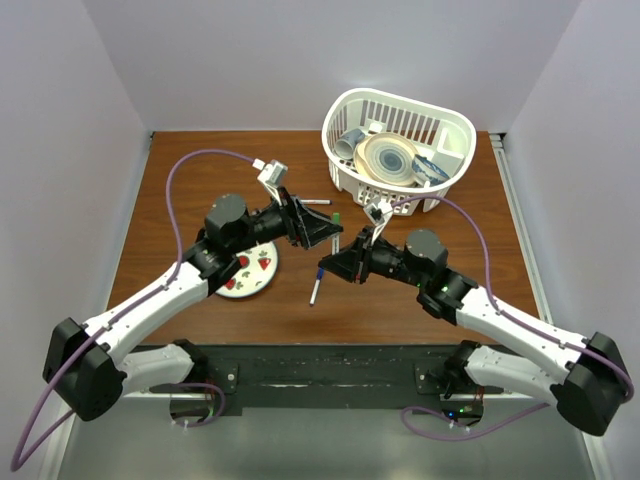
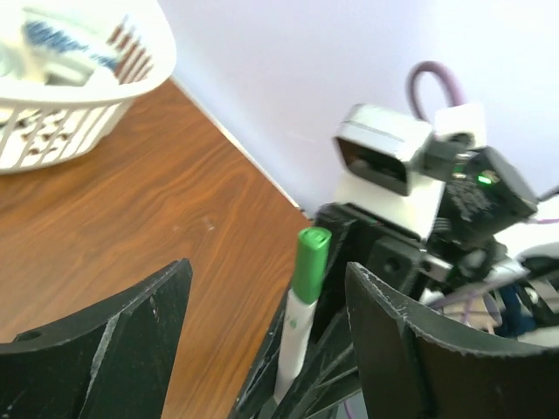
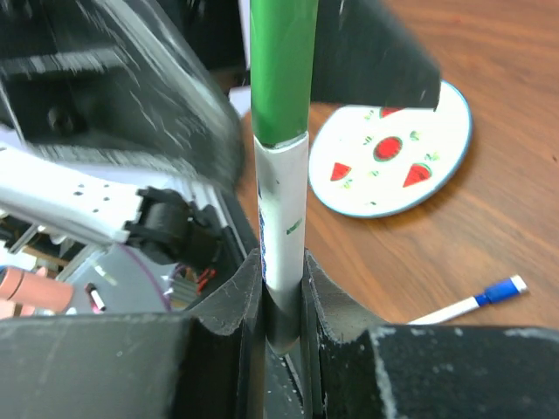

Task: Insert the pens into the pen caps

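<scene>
- Right gripper (image 3: 281, 292): jaws closed tight on the white barrel of a pen (image 3: 282, 218), which stands straight out from the fingers.
- Green cap (image 3: 281, 70) sits on the far end of that barrel. No gap shows at the joint in the right wrist view.
- Left gripper (image 2: 269, 279): jaws spread wide with nothing in their hold. One finger stands on each side of the green cap (image 2: 310, 262), and neither touches it.
- Top view: the two grippers meet over the middle of the table (image 1: 470, 270), with the green cap (image 1: 337, 216) between them.
- Blue-capped pen (image 1: 315, 288) lies flat on the wood at 6 o'clock from the meeting point, apart from both grippers.
- Third pen (image 1: 314, 201) lies flat at 12 o'clock, near the basket. Cannot tell whether it is capped.
- Plate (image 1: 262, 283) with watermelon print at 9 o'clock, partly under the left arm.
- White slotted basket (image 1: 345, 110) at 1 o'clock, by the far edge.
</scene>
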Motion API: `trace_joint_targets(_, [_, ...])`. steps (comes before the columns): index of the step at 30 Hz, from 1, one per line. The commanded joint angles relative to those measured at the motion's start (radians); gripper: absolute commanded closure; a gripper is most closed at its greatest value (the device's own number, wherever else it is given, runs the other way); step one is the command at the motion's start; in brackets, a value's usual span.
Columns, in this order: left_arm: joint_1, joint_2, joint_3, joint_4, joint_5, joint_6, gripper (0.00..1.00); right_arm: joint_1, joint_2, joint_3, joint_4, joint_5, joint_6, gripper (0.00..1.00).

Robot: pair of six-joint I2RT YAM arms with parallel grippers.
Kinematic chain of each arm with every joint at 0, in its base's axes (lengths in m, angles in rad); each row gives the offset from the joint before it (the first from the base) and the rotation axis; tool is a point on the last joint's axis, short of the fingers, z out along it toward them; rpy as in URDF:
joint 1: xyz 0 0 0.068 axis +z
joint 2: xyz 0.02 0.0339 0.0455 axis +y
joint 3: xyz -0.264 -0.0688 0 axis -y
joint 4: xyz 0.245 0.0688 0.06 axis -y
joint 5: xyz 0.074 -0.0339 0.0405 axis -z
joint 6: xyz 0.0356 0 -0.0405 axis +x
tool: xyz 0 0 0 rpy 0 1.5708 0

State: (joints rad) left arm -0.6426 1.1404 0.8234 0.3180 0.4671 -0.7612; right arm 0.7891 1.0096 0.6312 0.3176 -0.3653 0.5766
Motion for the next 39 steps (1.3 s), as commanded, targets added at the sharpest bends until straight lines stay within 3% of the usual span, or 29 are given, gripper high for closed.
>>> trace_joint_targets(1, [0.001, 0.01, 0.06, 0.113, 0.174, 0.036, 0.24, -0.001, -0.037, 0.019, 0.025, -0.095, -0.031, 1.0])
trace_joint_targets(5, [0.001, 0.028, 0.062, 0.202, 0.283, 0.003, 0.25, -0.001, -0.058, 0.018, 0.017, -0.112, -0.024, 1.0])
trace_joint_targets(19, [0.024, 0.036, 0.094, 0.202, 0.255, -0.013, 0.34, -0.001, -0.066, 0.005, 0.023, -0.149, -0.012, 1.0])
trace_joint_targets(26, [0.032, 0.047, 0.091, 0.214, 0.272, -0.026, 0.44, -0.001, -0.072, -0.002, 0.029, -0.146, -0.001, 1.0])
trace_joint_targets(36, [0.06, 0.035, 0.088, 0.222, 0.28, -0.041, 0.46, -0.002, -0.069, -0.01, 0.035, -0.146, 0.006, 1.0])
trace_joint_targets(39, [0.066, 0.035, 0.079, 0.245, 0.292, -0.056, 0.52, -0.001, -0.066, -0.011, 0.035, -0.146, 0.011, 1.0])
